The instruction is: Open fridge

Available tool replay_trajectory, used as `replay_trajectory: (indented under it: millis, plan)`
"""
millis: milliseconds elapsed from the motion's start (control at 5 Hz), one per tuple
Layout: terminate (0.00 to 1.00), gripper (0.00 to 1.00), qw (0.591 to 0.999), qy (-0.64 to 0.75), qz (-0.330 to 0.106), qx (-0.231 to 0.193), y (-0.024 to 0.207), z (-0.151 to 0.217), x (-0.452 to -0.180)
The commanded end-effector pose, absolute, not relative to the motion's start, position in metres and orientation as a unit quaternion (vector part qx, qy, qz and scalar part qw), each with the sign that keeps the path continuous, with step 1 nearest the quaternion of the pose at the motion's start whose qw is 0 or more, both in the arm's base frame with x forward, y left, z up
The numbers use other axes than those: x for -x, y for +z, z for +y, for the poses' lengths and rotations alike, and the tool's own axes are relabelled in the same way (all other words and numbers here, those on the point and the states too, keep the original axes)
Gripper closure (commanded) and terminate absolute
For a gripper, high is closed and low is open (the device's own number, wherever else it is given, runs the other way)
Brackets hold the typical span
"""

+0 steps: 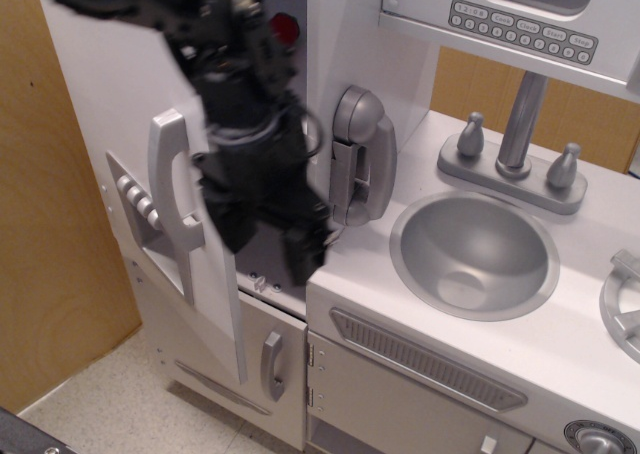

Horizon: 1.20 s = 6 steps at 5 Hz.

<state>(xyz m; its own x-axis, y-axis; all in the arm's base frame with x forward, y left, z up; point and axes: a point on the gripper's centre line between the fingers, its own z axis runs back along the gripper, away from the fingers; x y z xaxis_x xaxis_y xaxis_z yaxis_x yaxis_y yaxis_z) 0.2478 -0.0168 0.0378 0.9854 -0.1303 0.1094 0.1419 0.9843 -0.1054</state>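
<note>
The white-grey toy fridge (pixel 110 84) stands at the left with its large door swung open toward me. The long curved silver handle (pixel 170 194) and the grey dispenser panel (pixel 133 199) show on the door's front. My black gripper (pixel 268 242) hangs in front of the dark fridge opening, right of the door's edge, fingers pointing down. The fingers are apart and hold nothing; the image of them is blurred. It touches neither the handle nor the door. A red toy pepper (pixel 286 24) inside the fridge is mostly hidden behind my arm.
A grey toy phone (pixel 360 154) hangs on the fridge's right wall. Right of it are the sink (pixel 475 254), the faucet (pixel 520 124) and the microwave keypad (pixel 522 29). Below are a small door with a short handle (pixel 272 364) and a slotted vent panel (pixel 430 359). A wooden wall (pixel 40 224) stands left.
</note>
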Motion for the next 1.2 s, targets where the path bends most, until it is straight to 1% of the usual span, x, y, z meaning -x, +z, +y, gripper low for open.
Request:
replay_trajectory:
  millis: [0, 200, 400, 600, 800, 1000]
  plan:
    - [0.0, 0.0, 0.993, -0.043, -0.094, 0.06, 0.063, -0.027, -0.275]
    - [0.0, 0.0, 0.992, -0.028, -0.108, 0.051, 0.064, -0.025, -0.284]
    - [0.0, 0.0, 0.993, -0.002, -0.116, 0.03, 0.066, -0.008, -0.288]
    - [0.0, 0.0, 0.992, 0.033, -0.121, 0.018, 0.071, 0.012, -0.289]
    - [0.0, 0.0, 0.992, 0.064, -0.112, 0.012, 0.075, 0.032, -0.287]
    - [0.0, 0.0, 0.991, 0.077, -0.113, 0.001, 0.078, 0.051, -0.273]
